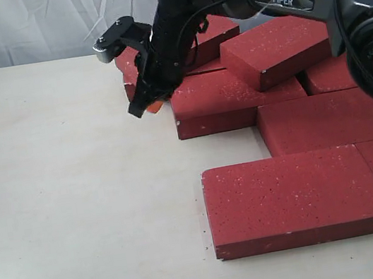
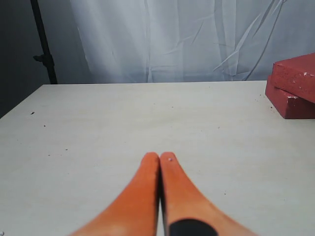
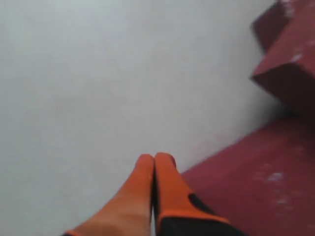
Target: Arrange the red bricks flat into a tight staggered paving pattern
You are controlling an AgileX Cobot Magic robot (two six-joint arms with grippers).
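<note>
On the bench (image 1: 75, 201) I count eight red bricks (image 1: 297, 200): two flat in front, one behind, five jumbled beyond, with my right pincer (image 1: 147, 108) clenched empty beside them and my left pincer (image 2: 159, 157) clenched empty, well apart.

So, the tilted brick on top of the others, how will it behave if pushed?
The tilted brick looks thick and solid: probably stiff and heavy. Its grainy face should drag, not slide. Propped unevenly, it may drop flat.
</note>
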